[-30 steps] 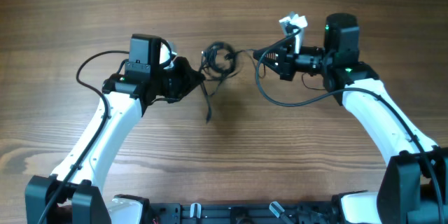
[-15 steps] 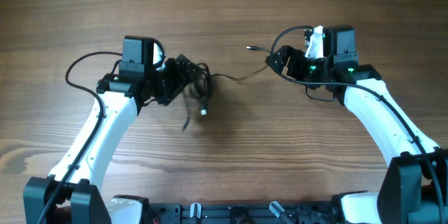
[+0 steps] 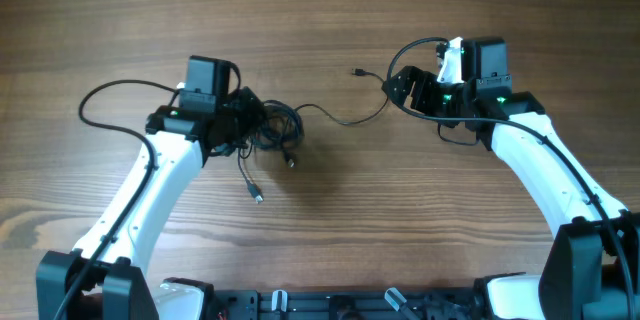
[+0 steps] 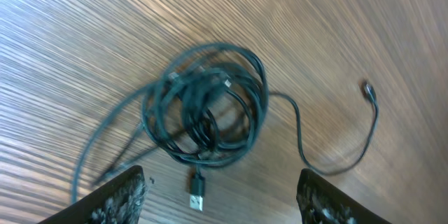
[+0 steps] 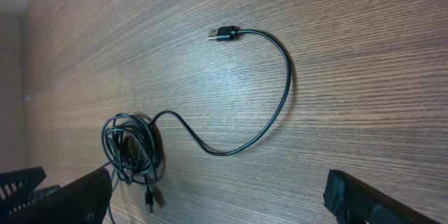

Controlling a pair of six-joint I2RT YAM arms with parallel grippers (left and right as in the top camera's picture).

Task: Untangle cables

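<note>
Left side first: the left pincer (image 3: 248, 123) hovers by the edge of the dark tangled coil of thin cables (image 3: 276, 128), which lies flat on the brown wood-grain worktop (image 3: 320, 250). From the left wrist camera, the left pincer (image 4: 222, 183) is spread wide, with one finger at each bottom corner of the view, and nothing is gripped. The coil (image 4: 206, 115) lies just ahead of the fingers as a bunch of overlapping loops. A short tail with a silver-tipped plug (image 4: 197, 200) points down into the gap between them.

Over to the right: the right pincer (image 3: 399, 88) hovers well apart from the coil. Its wrist view shows the right pincer (image 5: 220, 185) gaping wide too, holding nothing. A single loose dark strand (image 5: 280, 105) snakes out of the coil (image 5: 133, 148), dips, then sweeps up in a broad curve to a small black plug (image 5: 222, 33) lying on bare wood. From overhead, that black plug (image 3: 356, 72) rests just left of the right pincer, and another long tail with a plug (image 3: 258, 197) trails toward the near edge.
</note>
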